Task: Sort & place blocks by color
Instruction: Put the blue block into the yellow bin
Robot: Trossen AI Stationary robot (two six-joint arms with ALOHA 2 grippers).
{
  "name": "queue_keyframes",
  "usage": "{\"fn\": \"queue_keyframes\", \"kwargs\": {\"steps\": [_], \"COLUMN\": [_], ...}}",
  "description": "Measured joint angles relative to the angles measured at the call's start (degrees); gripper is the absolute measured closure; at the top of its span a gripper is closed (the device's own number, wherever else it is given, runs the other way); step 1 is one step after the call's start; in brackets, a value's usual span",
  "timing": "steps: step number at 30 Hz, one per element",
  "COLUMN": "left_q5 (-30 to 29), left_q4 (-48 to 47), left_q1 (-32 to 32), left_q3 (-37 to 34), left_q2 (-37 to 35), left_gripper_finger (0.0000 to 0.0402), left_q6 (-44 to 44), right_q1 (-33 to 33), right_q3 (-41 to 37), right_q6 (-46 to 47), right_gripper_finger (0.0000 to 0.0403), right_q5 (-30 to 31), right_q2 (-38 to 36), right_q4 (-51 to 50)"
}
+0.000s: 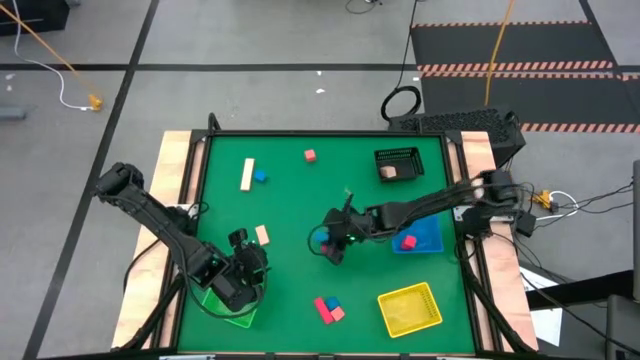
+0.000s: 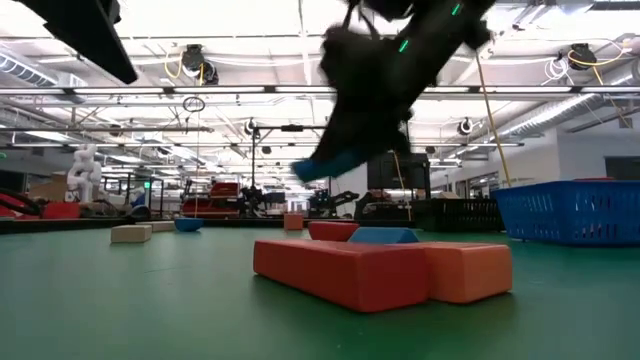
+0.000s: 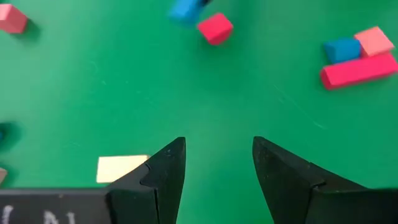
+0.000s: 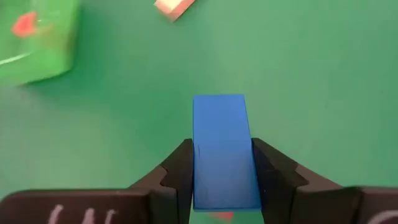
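Observation:
My right gripper [image 1: 331,246] hangs over the middle of the table, shut on a blue bar block [image 4: 220,134]; the low view shows that block [image 2: 322,166] up in the air. A red cube [image 3: 215,28] lies on the mat just beside it. My left gripper [image 3: 217,146] is open over the near left of the table, close to the green tray [image 1: 224,303], with a cream block [image 3: 121,167] beside one finger. A red bar with a pink and a blue cube [image 1: 328,308] lies near the front edge. Farther back lie a cream bar [image 1: 247,174], a blue cube [image 1: 261,177] and a red cube [image 1: 310,155]. My right gripper pinches the blue bar between its two fingers [image 4: 180,168], on the bar's long sides [image 4: 200,155]. The fingers lie along the bar, and its free end [image 4: 219,102] sticks out past the fingertips. They come from above, slanting down. The bar is lifted clear of the table.
A blue tray [image 1: 428,236] with a red block [image 1: 408,242] sits at the right. A yellow tray [image 1: 410,308] is at the near right. A black mesh basket [image 1: 397,162] holding a tan block stands at the far right. A tan block [image 1: 262,235] lies left of centre.

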Motion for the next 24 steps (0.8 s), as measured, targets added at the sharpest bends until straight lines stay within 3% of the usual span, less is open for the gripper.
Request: {"fn": "queue_keyframes", "kwargs": {"steps": [3, 6, 13, 18, 24], "left_q5": [-0.51, -0.65, -0.67, -0.65, -0.63], "left_q4": [-0.03, -0.07, -0.25, -0.29, -0.33], "left_q1": [1.45, 3.09, 6.53, 8.97, 11.45], "left_q3": [0.01, 0.01, 0.01, -0.01, -0.01], "left_q2": [0.00, 0.00, 0.00, 0.00, 0.00], "left_gripper_finger": [0.0215, 0.0215, 0.0215, 0.0215, 0.0215], "left_q6": [0.10, 0.95, 5.64, 8.82, 9.20], "right_q1": [2.56, 6.32, 19.31, 28.04, 32.51], "right_q3": [0.02, -0.51, -5.52, -7.95, -10.21], "right_q6": [5.08, 10.13, 24.50, 32.00, 38.43], "right_gripper_finger": [0.0292, 0.0292, 0.0292, 0.0292, 0.0283], "right_q5": [-6.00, -8.15, -12.66, -11.67, -9.41], "right_q2": [-4.94, -8.99, -15.28, -17.15, -17.58], "right_q4": [-7.68, -12.89, -14.72, -14.18, -13.95]}}
